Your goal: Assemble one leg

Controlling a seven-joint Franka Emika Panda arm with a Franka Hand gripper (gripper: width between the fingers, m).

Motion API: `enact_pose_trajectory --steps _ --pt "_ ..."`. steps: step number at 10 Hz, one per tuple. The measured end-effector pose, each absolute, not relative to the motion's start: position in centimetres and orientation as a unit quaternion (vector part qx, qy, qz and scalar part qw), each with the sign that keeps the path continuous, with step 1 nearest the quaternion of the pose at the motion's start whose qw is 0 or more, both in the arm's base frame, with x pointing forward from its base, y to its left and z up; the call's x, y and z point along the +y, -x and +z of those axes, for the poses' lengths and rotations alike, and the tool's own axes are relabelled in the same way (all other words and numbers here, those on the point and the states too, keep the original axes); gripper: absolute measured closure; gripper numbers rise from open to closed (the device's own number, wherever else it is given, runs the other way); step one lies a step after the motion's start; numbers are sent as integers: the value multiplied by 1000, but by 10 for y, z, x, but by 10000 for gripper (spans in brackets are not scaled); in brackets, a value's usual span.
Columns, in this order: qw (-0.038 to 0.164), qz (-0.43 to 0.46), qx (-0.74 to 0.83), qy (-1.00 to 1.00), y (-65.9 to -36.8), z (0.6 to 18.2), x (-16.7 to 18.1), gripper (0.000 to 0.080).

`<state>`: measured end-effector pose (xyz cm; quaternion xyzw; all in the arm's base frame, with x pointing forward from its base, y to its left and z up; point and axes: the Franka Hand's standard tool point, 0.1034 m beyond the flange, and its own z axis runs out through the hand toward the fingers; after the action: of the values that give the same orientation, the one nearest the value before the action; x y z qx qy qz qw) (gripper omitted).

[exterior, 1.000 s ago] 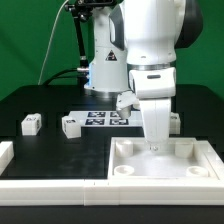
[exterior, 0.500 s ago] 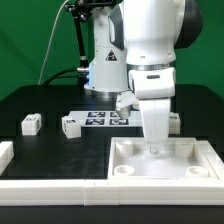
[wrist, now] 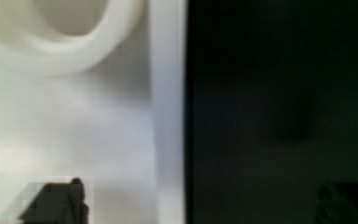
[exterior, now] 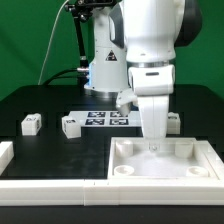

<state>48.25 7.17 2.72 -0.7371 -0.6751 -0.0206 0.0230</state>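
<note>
- The claw (exterior: 153, 146) of the white robot arm (exterior: 150, 40) is at the far rim of the large white square tray-like plastic tabletop (exterior: 165, 170), its dark fingers (wrist: 55, 203) spread wide apart.
- The small white plastic rectangular leg (exterior: 70, 125), tagged, lies on the black bench (exterior: 40, 105) beyond the tabletop's far corner at the exterior view's left, well apart from the claw.

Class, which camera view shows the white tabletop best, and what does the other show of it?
The exterior view: nearly the whole tabletop shows, walls and corner sockets included. The wrist view shows only a close strip of its surface and part of one socket.
</note>
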Motion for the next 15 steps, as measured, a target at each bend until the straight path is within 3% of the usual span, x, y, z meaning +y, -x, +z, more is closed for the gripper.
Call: enact_pose_trajectory --steps 3,8,15 --pt "15 -22 -650 759 -463 51 78 150" --pt "20 -19 -553 833 -463 48 78 150" --pt "37 13 -132 991 -428 37 104 150"
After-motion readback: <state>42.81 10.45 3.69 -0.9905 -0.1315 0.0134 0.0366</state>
